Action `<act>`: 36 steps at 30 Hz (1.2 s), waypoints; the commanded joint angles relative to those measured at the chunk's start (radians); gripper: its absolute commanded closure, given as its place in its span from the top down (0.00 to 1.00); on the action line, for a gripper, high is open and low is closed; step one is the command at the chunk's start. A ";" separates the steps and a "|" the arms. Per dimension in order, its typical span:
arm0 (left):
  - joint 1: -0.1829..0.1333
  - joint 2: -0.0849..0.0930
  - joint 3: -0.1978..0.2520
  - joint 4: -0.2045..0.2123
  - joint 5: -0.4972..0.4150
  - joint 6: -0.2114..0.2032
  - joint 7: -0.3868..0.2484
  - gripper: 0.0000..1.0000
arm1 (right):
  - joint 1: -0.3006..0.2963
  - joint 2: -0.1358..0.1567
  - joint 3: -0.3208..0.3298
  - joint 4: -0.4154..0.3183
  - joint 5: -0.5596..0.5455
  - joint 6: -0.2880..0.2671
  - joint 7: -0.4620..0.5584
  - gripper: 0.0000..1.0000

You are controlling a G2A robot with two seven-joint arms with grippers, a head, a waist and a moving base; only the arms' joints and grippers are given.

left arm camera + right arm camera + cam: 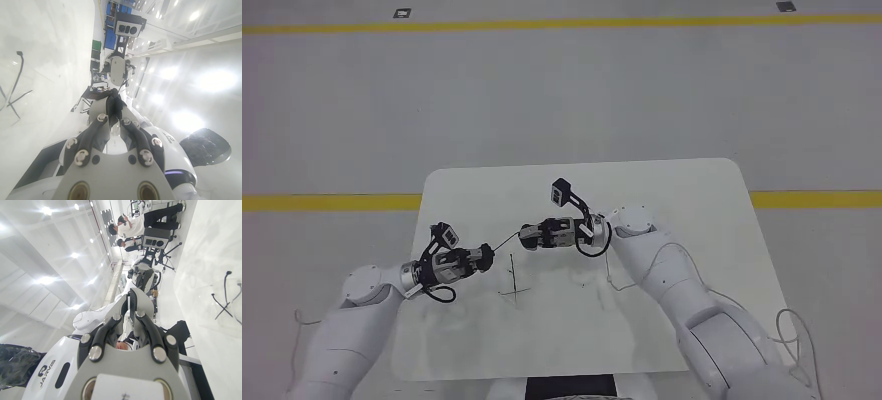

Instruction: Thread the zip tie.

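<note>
Zip tie [504, 241] in inward-pointing left pincer [489, 250]

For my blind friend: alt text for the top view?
A thin black zip tie stretches between the left gripper and right gripper above a rounded white table; spare black zip ties lie crossed on it.

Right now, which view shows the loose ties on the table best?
The right wrist view: the loose ties lie crossed on the table, with their heads plain to see. The left wrist view cuts some off at its edge. The top view shows them as a small thin cross.
</note>
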 commanded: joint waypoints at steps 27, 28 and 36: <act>0.007 0.004 0.023 -0.001 -0.030 -0.064 0.046 1.00 | -0.002 0.005 -0.022 0.001 0.057 -0.016 -0.036 0.00; 0.007 0.004 0.023 -0.001 -0.030 -0.064 0.046 1.00 | -0.002 0.005 -0.022 0.001 0.057 -0.016 -0.036 0.00; 0.015 -0.003 0.064 -0.021 -0.046 -0.056 0.042 1.00 | -0.034 0.007 -0.034 -0.063 0.043 0.012 -0.076 0.00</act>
